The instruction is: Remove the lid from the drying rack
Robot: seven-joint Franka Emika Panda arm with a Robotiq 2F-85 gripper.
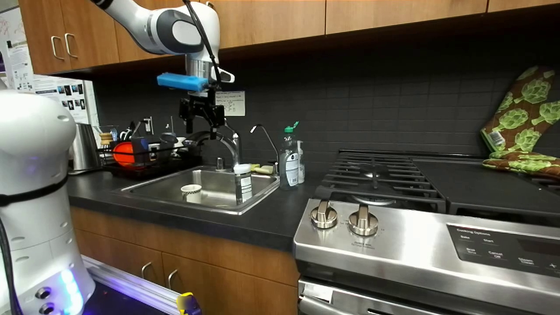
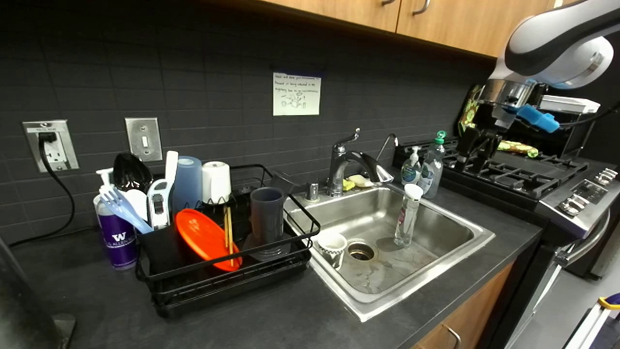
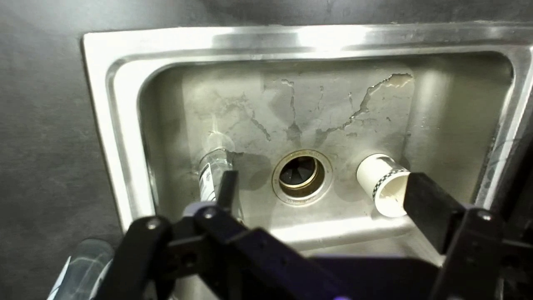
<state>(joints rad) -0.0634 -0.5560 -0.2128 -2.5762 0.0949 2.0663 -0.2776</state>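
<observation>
Wrist view shows your jaws parted above the sink (image 3: 258,41); in the exterior views, the lid (image 2: 204,236) tilts in the drying rack (image 2: 232,288).

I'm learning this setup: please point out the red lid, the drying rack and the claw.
Red lid (image 2: 202,234): in an exterior view, on its broad face.
Drying rack (image 2: 232,286): in an exterior view, on its front lower wall.
Claw (image 3: 322,187): in the wrist view, midway between its open fingertips.

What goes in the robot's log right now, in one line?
gripper: open, empty, over sink | lid: tilted in rack | removal: not yet done
</observation>
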